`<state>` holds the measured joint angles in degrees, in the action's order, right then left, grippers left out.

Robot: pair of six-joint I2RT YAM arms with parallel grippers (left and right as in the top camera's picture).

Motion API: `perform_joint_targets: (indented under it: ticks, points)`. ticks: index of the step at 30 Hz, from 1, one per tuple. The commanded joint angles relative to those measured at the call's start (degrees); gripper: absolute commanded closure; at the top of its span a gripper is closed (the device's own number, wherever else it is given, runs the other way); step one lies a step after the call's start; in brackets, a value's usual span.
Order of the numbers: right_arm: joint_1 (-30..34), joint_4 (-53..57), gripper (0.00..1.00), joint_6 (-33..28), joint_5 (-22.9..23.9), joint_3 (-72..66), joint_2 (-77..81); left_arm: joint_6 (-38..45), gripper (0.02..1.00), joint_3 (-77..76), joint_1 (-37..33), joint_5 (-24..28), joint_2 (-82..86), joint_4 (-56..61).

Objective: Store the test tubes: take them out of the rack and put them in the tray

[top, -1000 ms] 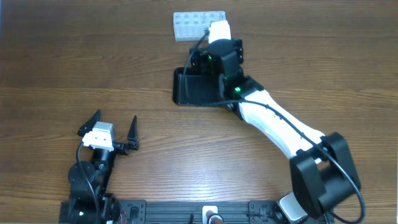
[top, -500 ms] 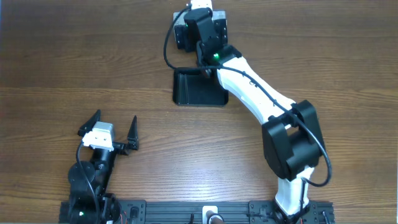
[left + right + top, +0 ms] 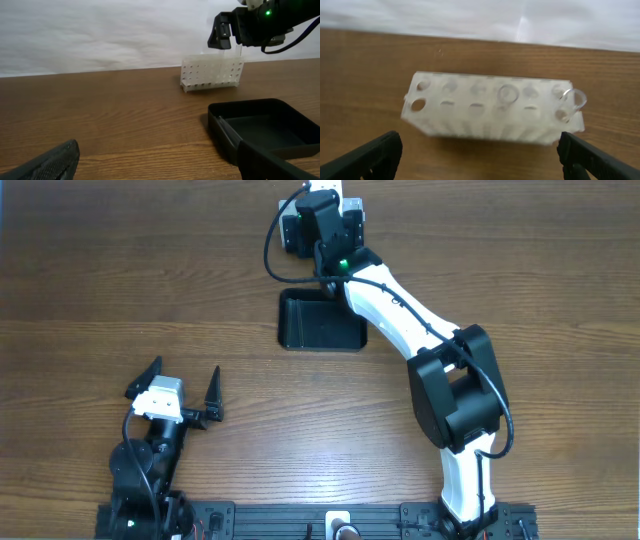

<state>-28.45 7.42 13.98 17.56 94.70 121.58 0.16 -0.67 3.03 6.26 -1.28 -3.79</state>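
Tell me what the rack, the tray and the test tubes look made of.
Rack: seemingly translucent white plastic, matte; light glows through its hole-pierced walls. Tray: probably black plastic; smooth moulded walls, faint sheen. Test tubes: clear glass or plastic, cannot tell which; their rims look see-through.

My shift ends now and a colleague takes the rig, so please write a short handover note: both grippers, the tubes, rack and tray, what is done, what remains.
Left gripper: open, empty, near its own base, away from the work.
Right gripper: open, empty, above the rack.
Rack: one test tube stands near the middle, a second tube at one end.
Tray: just in front of the rack.
Done: I cannot tell whether any tube lies in the tray.
Left: grasp both tubes and lay them in the tray.
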Motion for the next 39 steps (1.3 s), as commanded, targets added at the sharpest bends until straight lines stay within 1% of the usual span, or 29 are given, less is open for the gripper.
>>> perform_joint_targets:
  ticks: [1,24,39]
  points:
    - [1.20,-1.68,0.009,0.79,-1.25,1.31,0.70,-0.63,0.020,0.33,-0.31,0.76,0.52,-0.04]
    - [1.81,-8.90,0.007,0.79,-1.66,1.53,4.79,-0.63,0.018,0.33,-0.31,0.76,0.52,-0.04]
    - [2.25,-10.45,0.007,0.74,-0.94,4.74,9.49,-0.63,0.020,0.33,-0.31,0.76,0.52,-0.04]
